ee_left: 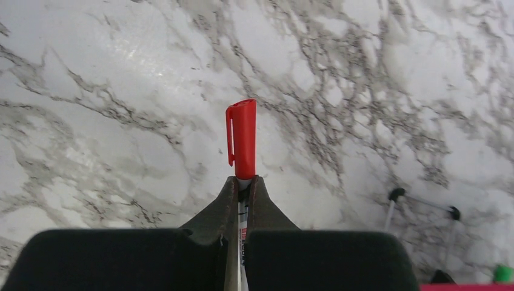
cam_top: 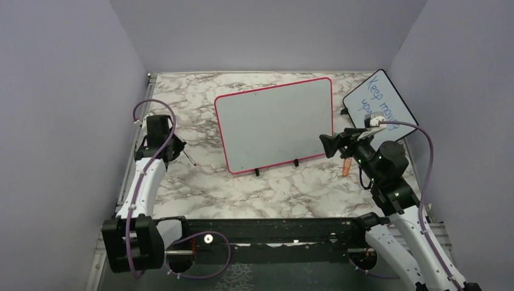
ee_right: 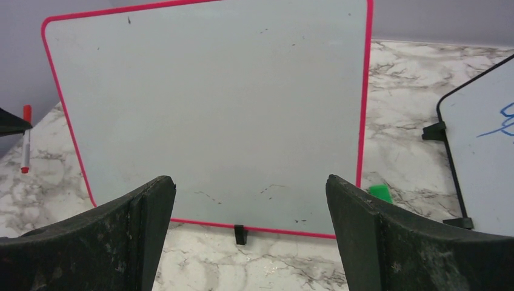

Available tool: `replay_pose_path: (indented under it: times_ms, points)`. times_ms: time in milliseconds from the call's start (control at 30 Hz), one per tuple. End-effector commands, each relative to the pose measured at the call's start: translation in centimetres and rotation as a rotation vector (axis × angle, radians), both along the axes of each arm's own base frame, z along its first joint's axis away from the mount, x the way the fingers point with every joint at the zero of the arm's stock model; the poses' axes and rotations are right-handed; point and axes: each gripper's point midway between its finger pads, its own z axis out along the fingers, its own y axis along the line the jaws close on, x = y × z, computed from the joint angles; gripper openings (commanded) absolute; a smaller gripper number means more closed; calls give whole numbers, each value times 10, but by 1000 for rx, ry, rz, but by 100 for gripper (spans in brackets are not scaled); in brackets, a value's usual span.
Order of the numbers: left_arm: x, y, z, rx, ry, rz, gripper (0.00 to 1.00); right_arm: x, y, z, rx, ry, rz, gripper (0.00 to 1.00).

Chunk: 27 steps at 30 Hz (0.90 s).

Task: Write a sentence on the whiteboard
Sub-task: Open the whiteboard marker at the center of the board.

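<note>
The whiteboard (cam_top: 276,124) with a red-pink frame stands tilted back on small black feet at the middle of the marble table. Its surface (ee_right: 212,109) carries only faint specks; no sentence shows on it. My left gripper (cam_top: 180,151) is low over the table to the board's left, shut on a white marker (ee_left: 242,136) whose red cap sticks out past the fingertips (ee_left: 228,188). The same marker (ee_right: 25,139) shows at the left edge of the right wrist view. My right gripper (cam_top: 327,145) hovers in front of the board's lower right corner, open and empty, facing the board.
A smaller black-framed board (cam_top: 379,103) with blue handwriting leans at the back right. An orange object (cam_top: 346,167) lies on the table under the right gripper. A small green piece (ee_right: 380,193) sits by the whiteboard's right corner. Lilac walls close in three sides.
</note>
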Motion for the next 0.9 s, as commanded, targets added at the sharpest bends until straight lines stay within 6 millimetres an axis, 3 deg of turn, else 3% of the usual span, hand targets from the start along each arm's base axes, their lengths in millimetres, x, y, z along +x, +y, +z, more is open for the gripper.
replay_pose_path:
  times_ms: [0,200,433,667,867]
  points:
    - [2,-34,50,-188,-153,-57,0,-4,24,16,46,-4,127,100]
    - [-4,-57,97,-352,-285,-63,0,-8,56,30,76,-75,315,100]
    - [-8,-88,130,-542,-335,-128,0,-3,90,38,176,-99,480,100]
    - [-20,-107,137,-635,-336,-120,0,-11,164,38,142,-143,540,100]
    - [-30,-124,140,-677,-345,-91,0,-16,213,40,169,-154,524,100]
